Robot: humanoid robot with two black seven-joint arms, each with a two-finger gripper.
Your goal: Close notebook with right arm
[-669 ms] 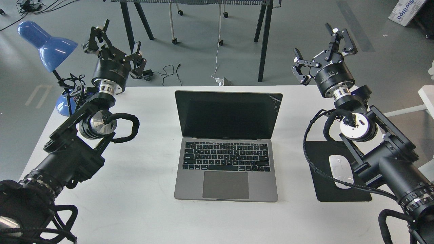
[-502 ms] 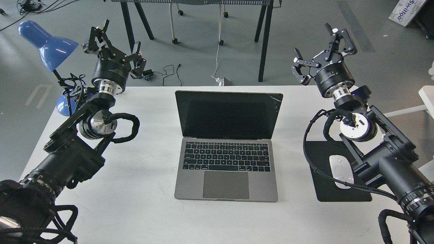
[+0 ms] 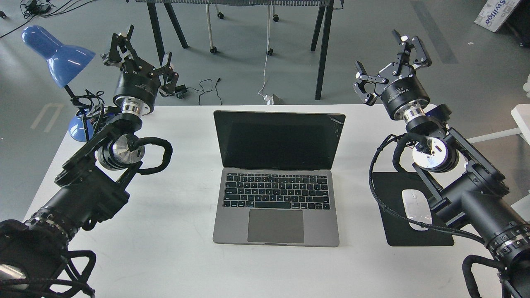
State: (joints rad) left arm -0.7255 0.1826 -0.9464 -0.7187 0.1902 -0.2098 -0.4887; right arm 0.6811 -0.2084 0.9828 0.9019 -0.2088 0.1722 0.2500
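The notebook [image 3: 276, 194] lies open in the middle of the white table [image 3: 178, 231], its dark screen upright and facing me, its grey keyboard deck flat. My right gripper [image 3: 387, 62] is open and empty, raised to the right of the screen's top corner and apart from it. The right arm [image 3: 463, 186] comes in from the lower right. My left gripper [image 3: 140, 54] is open and empty, raised at the far left of the table, well away from the notebook.
A black mouse pad [image 3: 414, 231] with a white mouse [image 3: 415, 207] lies right of the notebook, under my right arm. A blue desk lamp [image 3: 58, 54] stands at the far left corner. Table legs and cables are on the floor behind.
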